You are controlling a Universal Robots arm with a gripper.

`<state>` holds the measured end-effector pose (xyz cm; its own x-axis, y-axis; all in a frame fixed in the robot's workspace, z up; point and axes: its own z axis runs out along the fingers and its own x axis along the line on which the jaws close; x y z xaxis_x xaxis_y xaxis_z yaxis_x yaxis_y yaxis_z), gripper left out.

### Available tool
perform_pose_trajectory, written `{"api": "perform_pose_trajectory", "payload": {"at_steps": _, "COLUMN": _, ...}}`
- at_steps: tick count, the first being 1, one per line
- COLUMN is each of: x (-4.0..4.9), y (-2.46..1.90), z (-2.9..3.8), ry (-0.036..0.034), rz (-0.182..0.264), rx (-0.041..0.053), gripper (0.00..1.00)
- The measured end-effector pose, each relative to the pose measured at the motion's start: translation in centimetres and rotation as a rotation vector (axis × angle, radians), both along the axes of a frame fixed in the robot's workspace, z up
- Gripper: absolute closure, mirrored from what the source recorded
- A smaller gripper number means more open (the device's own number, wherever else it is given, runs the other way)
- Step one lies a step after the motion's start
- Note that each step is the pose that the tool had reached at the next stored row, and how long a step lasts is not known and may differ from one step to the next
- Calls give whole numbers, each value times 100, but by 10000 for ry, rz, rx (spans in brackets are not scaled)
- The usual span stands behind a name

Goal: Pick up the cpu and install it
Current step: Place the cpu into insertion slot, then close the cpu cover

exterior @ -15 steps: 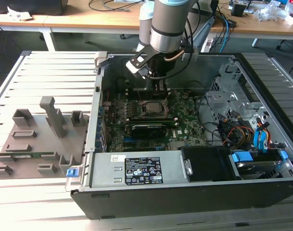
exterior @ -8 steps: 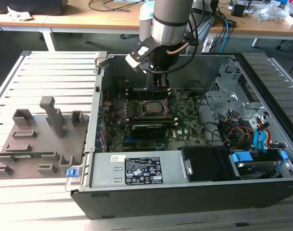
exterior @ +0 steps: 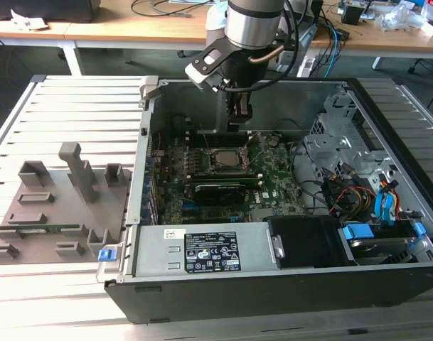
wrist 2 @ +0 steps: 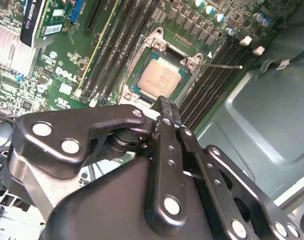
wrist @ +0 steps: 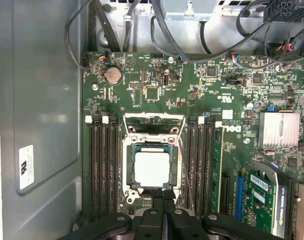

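The cpu [wrist: 152,169] lies flat in its socket on the green motherboard [wrist: 191,95]. It is a pale silvery square with a thin rim, between rows of dark memory slots [wrist: 103,165]. The black metal end effector [wrist: 162,194] hangs close over its edge, with the fingers together and holding nothing. I judge the placing step nearly done. The shiny metal frame [wrist: 152,131] stands open, so any further touch calls for a light, straight contact.

Claw [wrist: 162,192] overlaps socket frame [wrist: 128,165]; claw body cropped.
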<state>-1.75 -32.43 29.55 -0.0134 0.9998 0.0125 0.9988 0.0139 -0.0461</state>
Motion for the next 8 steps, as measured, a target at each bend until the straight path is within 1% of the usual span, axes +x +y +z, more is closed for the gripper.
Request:
{"api": "perform_pose_trajectory", "payload": {"at_steps": 6, "x": 0, "y": 0, "z": 0, "ry": 0, "rz": 0, "rx": 1, "gripper": 89}}
{"api": "perform_pose_trajectory", "payload": {"at_steps": 7, "x": 48, "y": 0, "z": 0, "ry": 3, "rz": -1, "rx": -1, "gripper": 89}}
{"api": "perform_pose_trajectory", "payload": {"at_steps": 8, "x": 135, "y": 0, "z": -3, "ry": 8, "rz": 1, "rx": 0, "gripper": 89}}
